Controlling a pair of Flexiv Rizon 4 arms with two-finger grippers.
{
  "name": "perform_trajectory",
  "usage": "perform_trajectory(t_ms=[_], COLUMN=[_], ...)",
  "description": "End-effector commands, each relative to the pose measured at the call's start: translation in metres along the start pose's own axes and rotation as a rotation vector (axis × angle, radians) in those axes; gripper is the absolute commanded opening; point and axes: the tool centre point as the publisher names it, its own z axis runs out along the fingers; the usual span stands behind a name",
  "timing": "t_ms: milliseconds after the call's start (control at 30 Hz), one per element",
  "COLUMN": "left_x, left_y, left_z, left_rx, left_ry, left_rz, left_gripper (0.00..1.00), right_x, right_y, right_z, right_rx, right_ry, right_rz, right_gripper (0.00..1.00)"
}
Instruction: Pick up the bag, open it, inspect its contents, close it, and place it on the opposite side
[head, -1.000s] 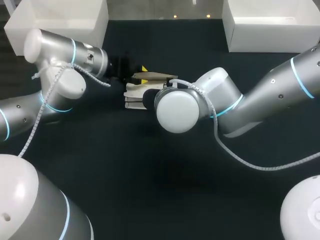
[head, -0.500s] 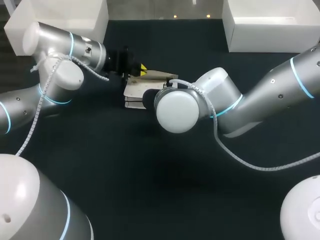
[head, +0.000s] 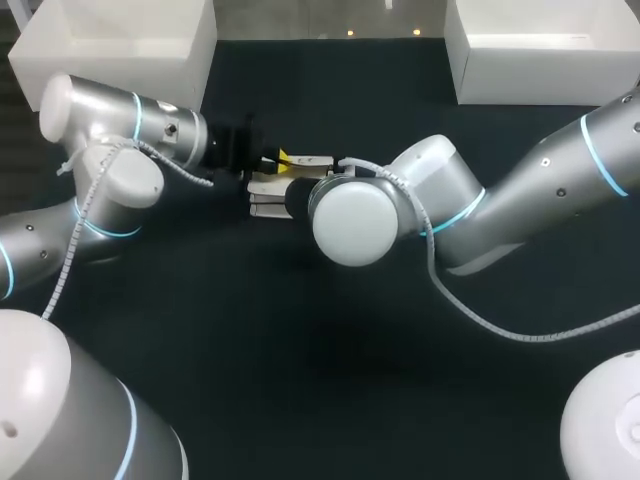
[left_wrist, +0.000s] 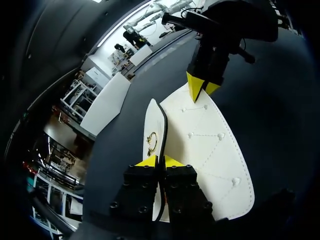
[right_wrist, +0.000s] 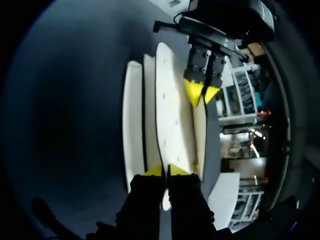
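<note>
The left pincer (left_wrist: 160, 161) is closed to a sliver on the thin, dark-edged flap of the cream bag (left_wrist: 210, 145); the bag stretches straight ahead from its tips, over the dark table (head: 300, 340); at the bag's far end the right pincer (right_wrist: 165, 171), facing it, is pinched just as tight on a panel's edge.

The head camera looks steeply down from above and behind onto the dark counter (head: 330, 380), at a distance. Each wrist camera sits just behind its own yellow-tipped pincer, the left pincer (left_wrist: 159, 161) and the right pincer (right_wrist: 165, 171), facing the other. All three views share the flat cream-white stitched bag (left_wrist: 210, 150) between both pincers.
</note>
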Motion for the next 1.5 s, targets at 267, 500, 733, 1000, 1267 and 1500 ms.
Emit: perform_trajectory(t_ms=[267,500,733,1000,1267,1500], left_x=[0.01,0.01,0.016,0.019,0.007,0.0], left_y=[0.003,0.003,0.006,0.008,0.005,0.001], left_z=[0.003,0.003,0.007,0.008,0.002,0.0], left_rx=[0.0,0.0,0.003,0.004,-0.001,0.001], left_ry=[-0.058,-0.058,0.001,0.007,-0.028,-0.037], left_rz=[0.014,0.014,0.023,0.031,0.03,0.053], left_gripper=[0.0,0.0,0.0,0.0,0.36,0.2], right_x=[0.0,0.0,0.0,0.0,0.0,0.0], right_y=[0.001,0.001,0.001,0.001,0.001,0.001], right_z=[0.001,0.001,0.001,0.001,0.001,0.001], right_rx=[0.0,0.0,0.0,0.0,0.0,0.0], right_ry=[-0.002,-0.002,-0.002,-0.002,-0.002,-0.002], right_rz=[0.0,0.0,0.0,0.0,0.0,0.0], right_gripper=[0.0,0.0,0.0,0.0,0.0,0.0])
